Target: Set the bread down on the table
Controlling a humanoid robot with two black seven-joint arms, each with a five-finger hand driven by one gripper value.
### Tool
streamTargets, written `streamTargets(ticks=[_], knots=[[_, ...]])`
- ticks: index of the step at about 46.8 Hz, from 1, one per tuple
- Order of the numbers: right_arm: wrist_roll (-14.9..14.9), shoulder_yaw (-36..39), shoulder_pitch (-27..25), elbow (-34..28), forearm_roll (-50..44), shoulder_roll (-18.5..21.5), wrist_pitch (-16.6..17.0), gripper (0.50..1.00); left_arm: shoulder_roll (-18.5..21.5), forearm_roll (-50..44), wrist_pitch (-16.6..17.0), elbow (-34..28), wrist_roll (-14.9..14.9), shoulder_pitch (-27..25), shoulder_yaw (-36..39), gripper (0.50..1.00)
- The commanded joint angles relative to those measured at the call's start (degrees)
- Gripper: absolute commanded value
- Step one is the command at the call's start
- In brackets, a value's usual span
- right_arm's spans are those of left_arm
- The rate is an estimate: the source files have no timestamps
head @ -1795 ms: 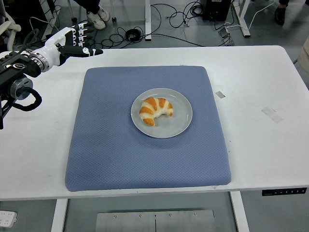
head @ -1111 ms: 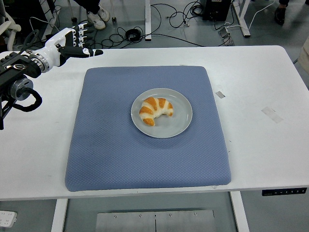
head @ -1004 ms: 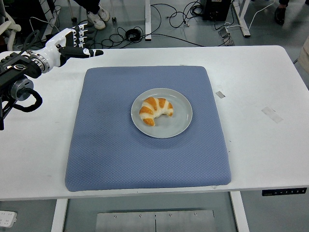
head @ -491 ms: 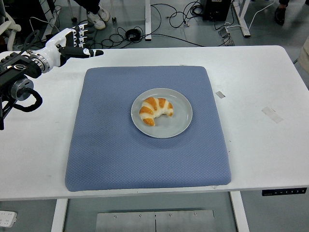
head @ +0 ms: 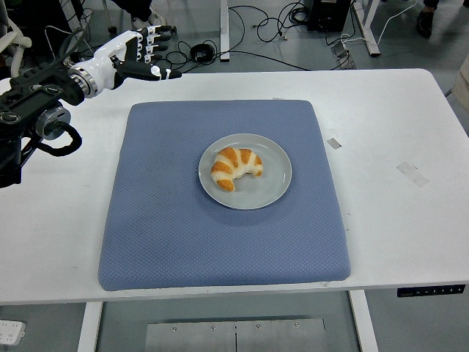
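Observation:
A golden croissant lies on a round grey plate in the middle of a blue mat on the white table. My left hand is at the far left, over the table's back edge, well away from the plate. Its fingers are spread flat and hold nothing. The right arm is out of view.
Two strips of tape lie on the table right of the mat. Cables and table legs show on the floor beyond the far edge. A person's shoes show at the top.
My left arm has moved right and a little up, so the open hand now reaches further in over the table's back edge. The croissant and plate have not moved.

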Motion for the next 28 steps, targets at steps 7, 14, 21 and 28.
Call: streamTargets(ticks=[7, 14, 21, 28], knots=[[0.04, -0.04, 0.00, 0.04, 0.00, 0.00, 0.00, 1.000, -1.37, 7.84, -0.33, -2.94, -0.09, -2.39, 0.08, 0.966], [-0.04, -0.04, 0.00, 0.04, 0.00, 0.00, 0.00, 1.000, -1.19, 12.68, -0.25, -8.48, -0.09, -3.09, 0.51, 0.966], [0.04, -0.04, 0.00, 0.04, 0.00, 0.00, 0.00, 1.000, -1.10, 16.81, -0.25, -11.91, -0.09, -3.53, 1.92, 0.960], [0.04, 0.05, 0.00, 0.04, 0.00, 0.00, 0.00, 1.000, -1.28, 21.56, -0.25, -13.67, -0.09, -3.88, 2.89, 0.958]])
